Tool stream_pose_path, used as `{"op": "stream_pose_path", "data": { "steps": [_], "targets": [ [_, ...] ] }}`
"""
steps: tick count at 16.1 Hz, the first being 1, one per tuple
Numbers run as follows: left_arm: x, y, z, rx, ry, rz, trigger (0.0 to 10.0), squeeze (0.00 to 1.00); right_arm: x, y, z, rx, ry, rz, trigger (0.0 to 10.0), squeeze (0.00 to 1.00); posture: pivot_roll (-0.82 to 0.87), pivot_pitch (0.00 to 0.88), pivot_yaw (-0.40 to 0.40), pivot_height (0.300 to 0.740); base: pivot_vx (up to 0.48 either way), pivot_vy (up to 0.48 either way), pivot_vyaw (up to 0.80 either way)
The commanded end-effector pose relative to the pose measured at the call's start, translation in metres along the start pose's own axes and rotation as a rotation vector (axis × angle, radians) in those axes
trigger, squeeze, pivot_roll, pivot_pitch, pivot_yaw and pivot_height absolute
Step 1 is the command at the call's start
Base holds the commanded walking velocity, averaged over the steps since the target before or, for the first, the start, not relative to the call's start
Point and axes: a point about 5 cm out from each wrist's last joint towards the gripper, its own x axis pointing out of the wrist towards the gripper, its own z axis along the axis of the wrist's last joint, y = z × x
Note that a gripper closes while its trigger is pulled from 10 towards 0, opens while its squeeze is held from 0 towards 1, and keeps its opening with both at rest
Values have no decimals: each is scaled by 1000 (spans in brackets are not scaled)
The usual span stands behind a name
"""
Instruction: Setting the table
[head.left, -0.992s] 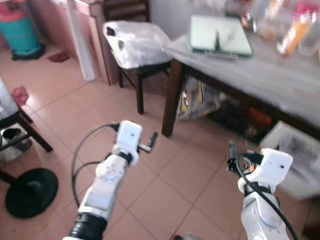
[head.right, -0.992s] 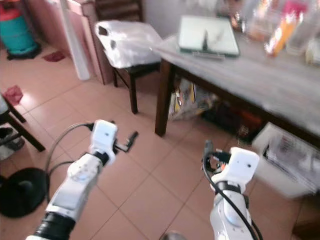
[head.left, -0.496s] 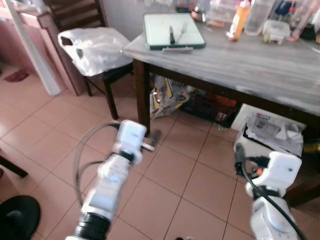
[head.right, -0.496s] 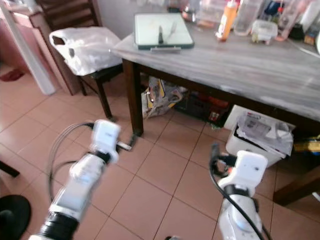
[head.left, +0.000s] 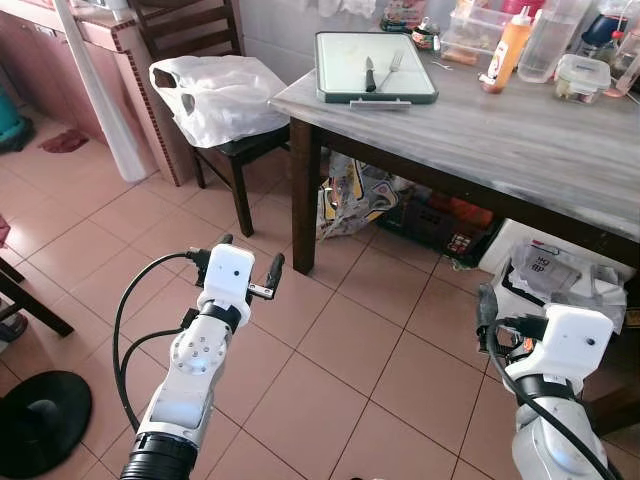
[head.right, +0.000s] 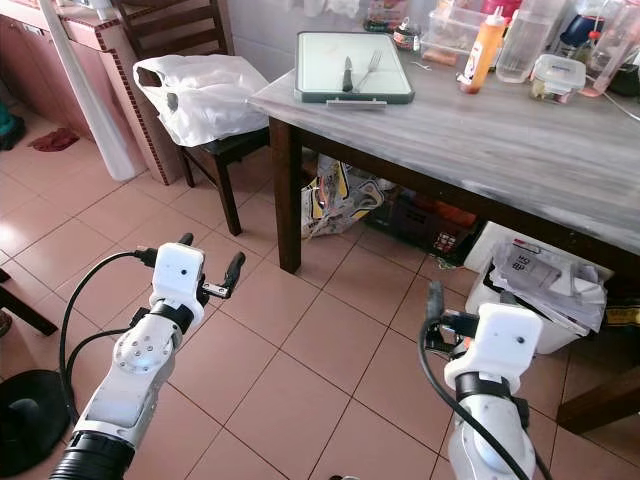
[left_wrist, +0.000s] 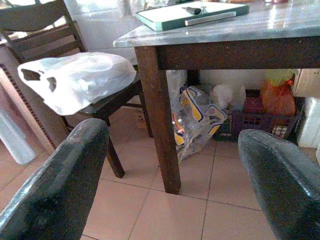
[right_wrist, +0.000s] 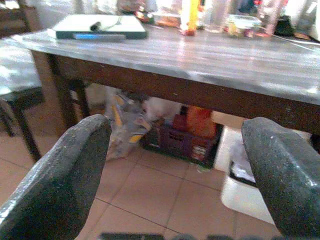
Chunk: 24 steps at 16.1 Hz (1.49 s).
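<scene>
A grey wooden table (head.left: 520, 135) stands ahead of me. On its far left corner lies a white tray with a dark green rim (head.left: 345, 60), holding a black-handled knife (head.left: 368, 73) and a fork (head.left: 391, 68). My left gripper (head.left: 250, 256) hovers over the tiled floor in front of the table's corner leg (head.left: 305, 205); its two fingers are spread wide with nothing between them. My right gripper (right_wrist: 175, 125) is held before the table's long edge, also open and empty. Both stay a little above the tabletop's height and short of it.
An orange bottle (head.left: 504, 52), jars and plastic boxes crowd the table's back edge. Left of the table, a dark chair carries a white plastic bag (head.left: 222, 85). Under the table sit a printed bag (head.left: 358, 195), a crate and a white bin of papers (head.left: 560, 285). A black round stand base (head.left: 40, 420) sits at my left.
The whole picture has shifted and sharpened: the camera turned toward the table, which now fills the upper right. Both grippers keep the same open pose in front of me.
</scene>
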Motion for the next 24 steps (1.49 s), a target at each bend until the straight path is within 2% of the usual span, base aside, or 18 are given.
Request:
{"op": "stream_pose_path", "data": {
  "steps": [1, 4, 7, 14, 17, 24],
  "targets": [
    [1, -7, 4, -2, -18, -31, 10000, 0, -2, -1, 2, -17, -5, 0, 10000, 0, 93, 95, -42, 740, 0, 0, 0],
    [0, -8, 0, 4, 8, -42, 10000, 0, -6, -4, -2, -22, 15, -22, 10000, 0, 88, 107, -34, 740, 0, 0, 0],
    [2, -13, -1, 1, 18, -56, 10000, 0, -10, -3, -3, 12, 34, -17, 10000, 0, 80, 119, -24, 740, 0, 0, -152],
    [7, -23, 0, -12, 26, -92, 10000, 0, -14, -3, -7, 22, 61, -28, 10000, 0, 72, 135, -19, 740, 0, 0, -774],
    [6, -20, -4, -9, 47, -81, 10000, 0, -11, -2, -7, 21, 62, -21, 10000, 0, 78, 138, -21, 740, 0, 0, -769],
    [7, -22, -4, 2, 54, -81, 10000, 0, -9, -1, -11, 8, 83, -13, 10000, 0, 86, 137, -27, 740, 0, 0, -769]
  ]
}}
